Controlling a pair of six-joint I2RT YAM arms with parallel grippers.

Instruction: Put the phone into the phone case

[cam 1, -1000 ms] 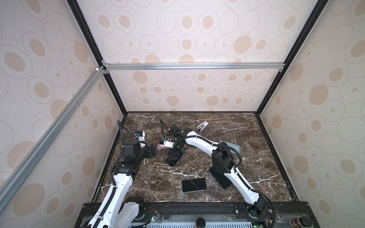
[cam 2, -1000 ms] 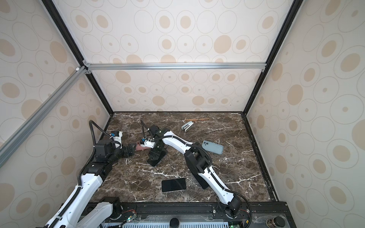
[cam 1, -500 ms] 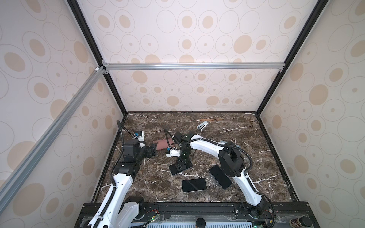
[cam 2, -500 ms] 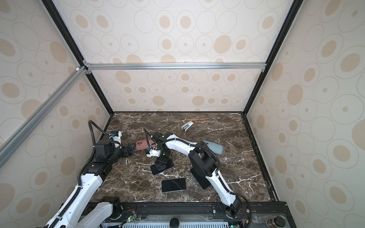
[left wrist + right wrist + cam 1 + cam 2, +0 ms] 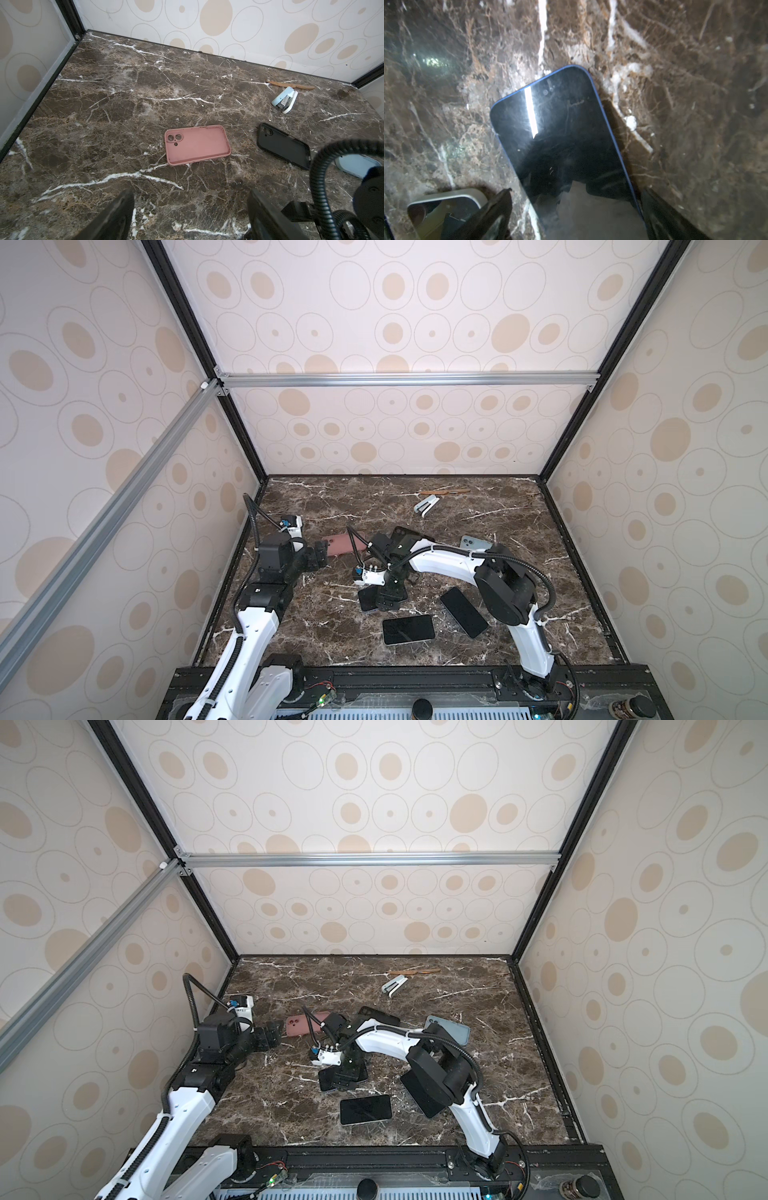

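The pink phone case (image 5: 343, 545) (image 5: 196, 144) lies hollow side up at the table's left middle. My left gripper (image 5: 320, 556) (image 5: 191, 199) hovers just short of it, open and empty. A blue-edged phone (image 5: 560, 135) (image 5: 366, 599) lies screen up on the marble, nearer the front. My right gripper (image 5: 388, 599) (image 5: 577, 190) stands over its lower end, open. One finger is clear of the phone's edge and the other is close beside the opposite edge. In both top views the gripper covers most of the phone.
A white-edged phone (image 5: 408, 629) (image 5: 446, 205) lies right in front of the right gripper, a black phone (image 5: 463, 612) to its right. A black case (image 5: 283, 145) and a light blue case (image 5: 473, 542) lie behind the right arm. A stapler (image 5: 427, 504) and a wooden knife (image 5: 444, 491) sit at the back.
The right gripper carried the blue-edged phone from beside the pink case toward the front, lowered it flat onto the table and opened. The left arm has not moved.
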